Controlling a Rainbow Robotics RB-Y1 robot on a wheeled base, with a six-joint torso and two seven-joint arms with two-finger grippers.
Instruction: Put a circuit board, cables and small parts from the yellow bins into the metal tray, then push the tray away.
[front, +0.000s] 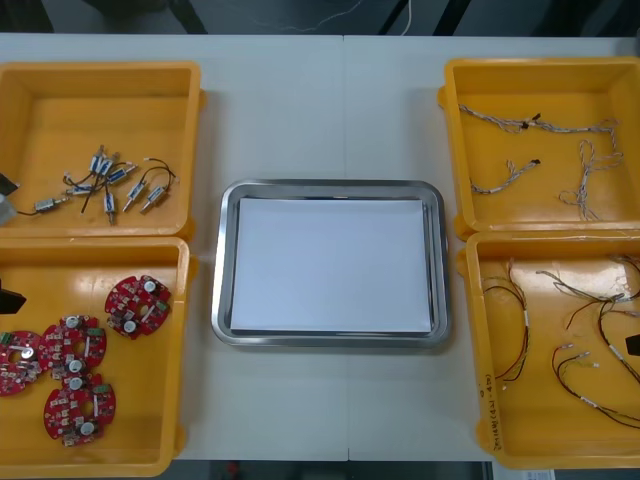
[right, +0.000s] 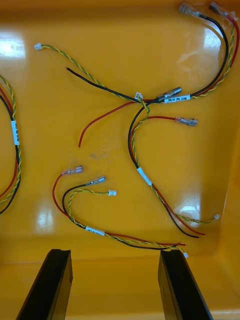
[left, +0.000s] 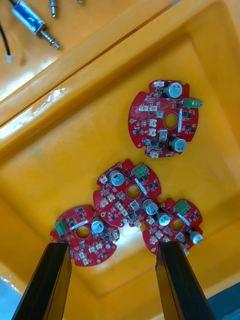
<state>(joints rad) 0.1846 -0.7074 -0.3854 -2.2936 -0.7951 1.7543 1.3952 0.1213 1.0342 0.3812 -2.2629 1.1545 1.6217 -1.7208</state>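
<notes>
The left gripper (left: 114, 250) hangs released over circuit boards (left: 122, 200) in the lower-left bin (front: 150, 400); the right gripper (right: 115, 255), also released, hangs over cables (right: 144, 176) in the lower-right bin (front: 535, 425).

Light table (front: 320, 110) with a middle seam (front: 343, 120)

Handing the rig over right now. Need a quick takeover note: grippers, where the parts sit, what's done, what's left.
Left gripper: open, holding nothing, over the circuit boards in the near left bin.
Right gripper: open, holding nothing, over the red and yellow cables in the near right bin.
Small metal parts: far left bin. Twisted cables: far right bin.
Metal tray: between the bins, white inside, nothing in it.
Done: nothing loaded yet.
Left: a board, cables and small parts into the tray, then push it away.
</notes>
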